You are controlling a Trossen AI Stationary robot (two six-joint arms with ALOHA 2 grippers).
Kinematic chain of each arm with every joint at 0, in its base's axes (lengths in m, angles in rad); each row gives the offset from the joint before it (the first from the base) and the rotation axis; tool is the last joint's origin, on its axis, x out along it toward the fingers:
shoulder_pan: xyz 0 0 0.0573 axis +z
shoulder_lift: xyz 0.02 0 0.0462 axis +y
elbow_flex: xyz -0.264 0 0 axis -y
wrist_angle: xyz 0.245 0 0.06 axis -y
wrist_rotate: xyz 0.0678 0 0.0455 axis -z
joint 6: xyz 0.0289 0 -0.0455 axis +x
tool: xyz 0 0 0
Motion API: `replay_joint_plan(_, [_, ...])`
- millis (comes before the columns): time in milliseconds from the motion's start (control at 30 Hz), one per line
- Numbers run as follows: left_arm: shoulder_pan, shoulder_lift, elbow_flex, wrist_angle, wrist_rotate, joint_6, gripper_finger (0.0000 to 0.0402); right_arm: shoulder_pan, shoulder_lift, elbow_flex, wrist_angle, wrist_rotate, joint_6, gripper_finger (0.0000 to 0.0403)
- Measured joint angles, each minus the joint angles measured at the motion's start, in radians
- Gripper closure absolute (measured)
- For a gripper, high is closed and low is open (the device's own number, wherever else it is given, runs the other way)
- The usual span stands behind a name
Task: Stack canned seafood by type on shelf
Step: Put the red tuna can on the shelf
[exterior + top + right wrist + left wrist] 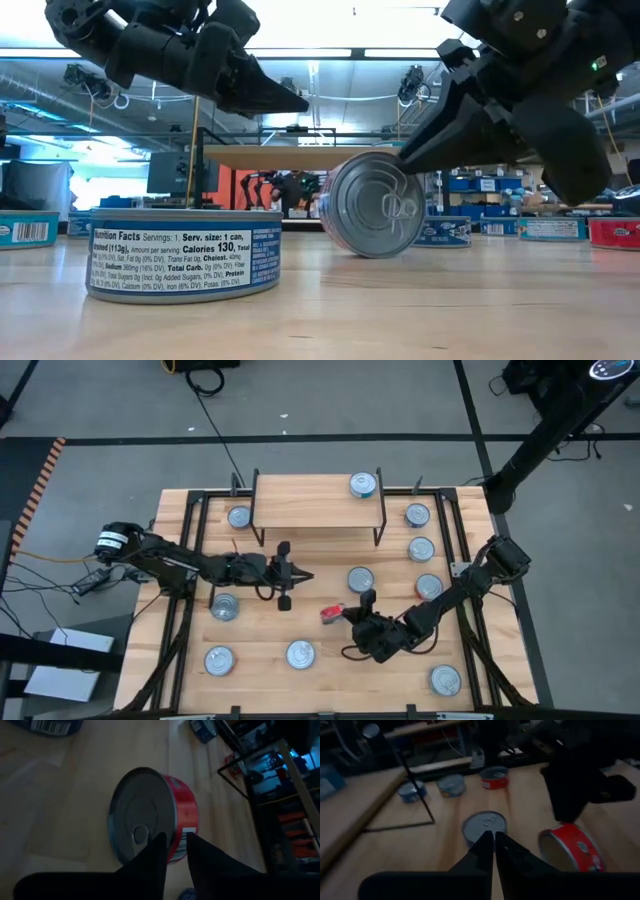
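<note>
In the middle of the table (pixel 262 628), a red tin (pixel 331 613) lies tipped on its edge, with its shiny lid (pixel 373 204) and pull ring facing sideways. The right claw (pixel 175 842) is right at this tin. Its two fingers are a little apart, with the tin's rim showing in the gap between them. A small white patch with a bar code sits on the red side.

The left claw (pixel 494 837) hangs nearby over the wood, fingers pressed together, holding nothing.

A blue tin (pixel 185 255) stands flat at the front. Its label reads "Nutrition Facts", "Serv. size: 1 can" and "Calories 130".

Other tins sit flat all around the table, most along the right side and the front.

The shelf (pixel 310 500) stands at the back of the table. One tin (pixel 363 484) sits on its top, near the right end.

The table is made of light wood slats with a black frame. Under it is a grey floor with dark lines and cables. The room behind has long ceiling lights.
</note>
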Motion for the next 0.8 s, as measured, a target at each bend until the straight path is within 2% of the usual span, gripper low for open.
replay_joint_plan(167, [-0.009, 0.008, 0.000, -0.005, 0.066, -0.112, 0.0350, -0.005, -0.001, 0.000, 0.003, 0.007, 0.056, 0.0283])
replay_joint_plan(333, [-0.044, 0.007, 0.033, -0.090, 0.121, -0.228, 0.0295, -0.016, -0.001, 0.000, -0.007, 0.010, 0.101, 0.0259])
replay_joint_plan(533, [-0.102, 0.007, 0.144, -0.326, 0.117, -0.314, 0.0220, -0.030, -0.001, 0.001, -0.027, 0.010, 0.127, 0.0252])
replay_joint_plan(667, [-0.136, 0.038, 0.206, -0.372, 0.087, -0.341, 0.0181, -0.044, -0.002, 0.001, -0.027, 0.002, 0.138, 0.0253])
replay_joint_plan(800, [-0.146, 0.107, 0.266, -0.439, 0.074, -0.360, 0.0155, -0.067, -0.002, 0.001, -0.027, -0.065, 0.153, 0.0249])
